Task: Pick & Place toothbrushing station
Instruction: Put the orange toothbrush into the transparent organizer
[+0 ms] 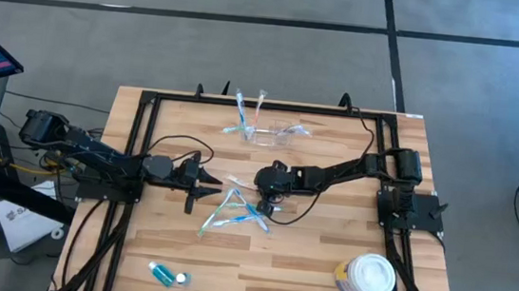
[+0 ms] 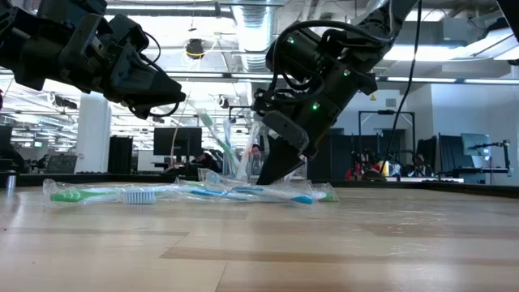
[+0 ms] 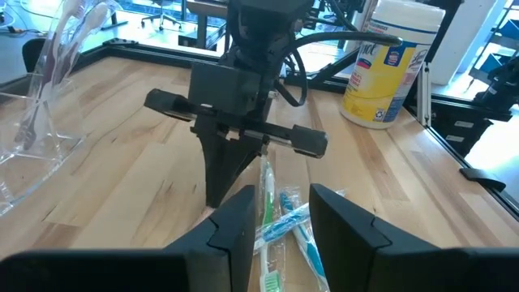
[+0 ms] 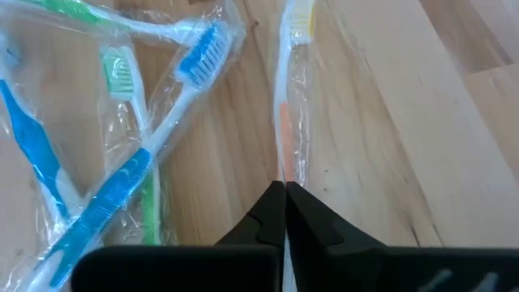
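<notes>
- The wooden surface [image 1: 325,257] has a black frame along its edges, and both dark arms reach in toward its middle.
- The right end effector [image 1: 268,200] is tipped down at the middle of the surface, its fingers [image 4: 280,212] pressed together on a wrapped yellow-orange toothbrush [image 4: 290,105] that lies flat on the wood.
- The left end effector [image 1: 211,177] hangs just beside it, above the surface, with its fingers [image 3: 235,227] apart and nothing between them; it points at the right end effector.
- A round white-lidded tub [image 1: 366,275] with a yellow label stands near the front right corner, well apart from both arms.
- The toothbrushing station [image 1: 275,131], a low clear plastic holder, sits near the far edge at the middle, apart from both end effectors. Toothbrushes [image 1: 244,112] in clear wrap lean at it, their heads up.
- A loose heap of wrapped toothbrushes [image 1: 234,210], blue and green, lies crossed on the surface just beside the right end effector, between the two arms. In the right wrist view they crowd close to the pinched brush, with a blue one [image 4: 162,122] nearest it.
- A small teal tube [image 1: 167,273] with a white cap lies near the front edge on the left, well apart from everything else.
</notes>
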You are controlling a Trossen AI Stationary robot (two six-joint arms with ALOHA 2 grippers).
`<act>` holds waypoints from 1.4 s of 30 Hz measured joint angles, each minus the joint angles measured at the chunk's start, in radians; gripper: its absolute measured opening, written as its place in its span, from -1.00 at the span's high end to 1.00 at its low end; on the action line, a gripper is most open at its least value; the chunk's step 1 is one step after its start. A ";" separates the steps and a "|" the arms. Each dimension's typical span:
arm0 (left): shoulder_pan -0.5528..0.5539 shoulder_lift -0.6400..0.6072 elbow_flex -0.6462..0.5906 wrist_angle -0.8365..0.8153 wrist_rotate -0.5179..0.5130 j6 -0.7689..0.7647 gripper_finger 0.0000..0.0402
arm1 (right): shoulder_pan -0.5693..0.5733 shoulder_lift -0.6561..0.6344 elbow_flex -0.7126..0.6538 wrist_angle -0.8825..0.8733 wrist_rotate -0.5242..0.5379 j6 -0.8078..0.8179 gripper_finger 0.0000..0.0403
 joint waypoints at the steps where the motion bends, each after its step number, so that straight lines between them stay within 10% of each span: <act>1: 0.000 0.000 0.000 0.000 0.000 0.000 0.45 | 0.000 0.000 0.000 0.001 0.000 0.000 1.00; 42: 0.000 0.000 0.001 0.094 0.000 -0.007 0.45 | 0.101 -0.345 -0.001 0.007 0.168 -0.092 1.00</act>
